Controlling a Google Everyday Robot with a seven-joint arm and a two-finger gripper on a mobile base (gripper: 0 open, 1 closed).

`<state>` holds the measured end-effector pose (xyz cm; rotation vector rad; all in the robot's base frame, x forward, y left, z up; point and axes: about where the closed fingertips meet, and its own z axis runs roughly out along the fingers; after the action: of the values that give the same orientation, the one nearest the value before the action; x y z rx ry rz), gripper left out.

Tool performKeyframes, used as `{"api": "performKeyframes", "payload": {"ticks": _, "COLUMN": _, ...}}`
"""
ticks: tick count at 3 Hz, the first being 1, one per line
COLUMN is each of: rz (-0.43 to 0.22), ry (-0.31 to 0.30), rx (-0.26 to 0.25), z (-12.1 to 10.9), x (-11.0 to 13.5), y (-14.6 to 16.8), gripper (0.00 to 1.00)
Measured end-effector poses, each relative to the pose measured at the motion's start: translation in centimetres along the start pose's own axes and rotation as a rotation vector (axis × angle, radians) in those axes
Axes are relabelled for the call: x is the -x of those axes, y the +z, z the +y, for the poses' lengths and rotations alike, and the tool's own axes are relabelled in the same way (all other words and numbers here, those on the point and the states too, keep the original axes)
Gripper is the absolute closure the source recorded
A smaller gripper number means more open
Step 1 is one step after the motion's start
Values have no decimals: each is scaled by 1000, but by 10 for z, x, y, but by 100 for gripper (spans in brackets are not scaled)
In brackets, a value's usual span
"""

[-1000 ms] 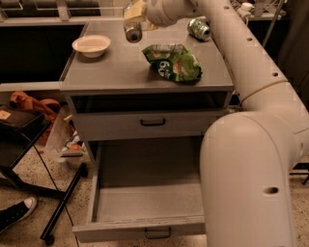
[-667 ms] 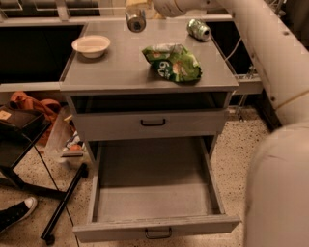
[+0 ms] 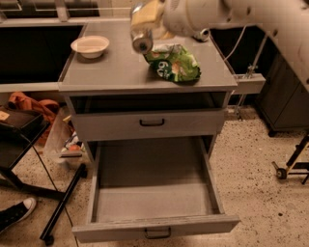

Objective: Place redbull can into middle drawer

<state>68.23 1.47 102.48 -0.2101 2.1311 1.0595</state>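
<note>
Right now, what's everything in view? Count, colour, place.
redbull can: 1, silver end showing, held in the air over the cabinet top
middle drawer: 1, grey, pulled out
upper drawer: 1, grey, black handle, above the open one
cabinet top: 1, grey
bowl: 1, white, top's rear left
snack bag: 1, green, top's right half
shoe: 1, black, floor, bottom left
gripper: 1, yellowish, shut on the can
arm: 1, white, upper right
</note>
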Motion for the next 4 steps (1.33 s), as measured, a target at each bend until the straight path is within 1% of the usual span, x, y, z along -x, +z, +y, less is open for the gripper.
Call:
{"api": "performKeyframes", "payload": {"ticks": 1, "rz": 143, "ry": 52, "rx": -75, "z": -34, "x": -78, "y": 3, "gripper": 100}}
{"api": "performKeyframes", "payload": {"ticks": 2, "rz": 310, "ry": 86, "rx": -134, "z": -56, "x": -156, "y": 9, "gripper": 100}}
{"api": "performKeyframes", "payload": {"ticks": 3, "rz": 442, "ry": 108, "rx": -182, "z": -61, "x": -216, "y": 6, "gripper": 100}}
{"api": "performKeyframes", "payload": {"ticks": 4, "rz": 442, "ry": 108, "rx": -182, "z": -61, "x": -216, "y": 6, "gripper": 100}}
